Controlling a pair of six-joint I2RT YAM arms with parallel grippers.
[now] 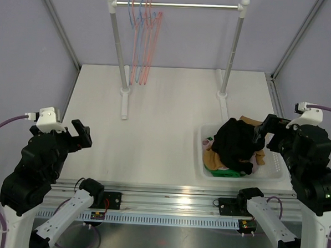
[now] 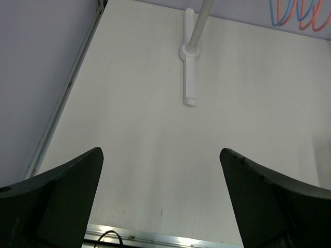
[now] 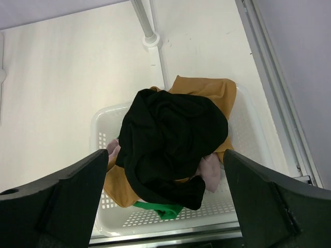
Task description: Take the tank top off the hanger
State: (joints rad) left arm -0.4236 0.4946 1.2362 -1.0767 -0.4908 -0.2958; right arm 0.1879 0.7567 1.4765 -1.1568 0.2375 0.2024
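Observation:
Several bare red and blue hangers (image 1: 143, 39) hang at the left end of the rail (image 1: 183, 5); no garment is on them. They also show in the left wrist view (image 2: 300, 13). A crumpled black garment (image 1: 237, 141) lies on top of a clothes pile in the white basket (image 1: 279, 173). I cannot tell whether it is the tank top. My right gripper (image 1: 268, 132) is open and empty, just above and right of the black garment (image 3: 170, 139). My left gripper (image 1: 83, 135) is open and empty over bare table at the near left (image 2: 160, 151).
The rack stands on two white posts with feet (image 2: 190, 67) on the table; the right foot (image 3: 151, 40) is just behind the basket (image 3: 101, 121). Under the black garment lie orange (image 3: 207, 90), pink and green clothes. Metal frame rails run along the table sides.

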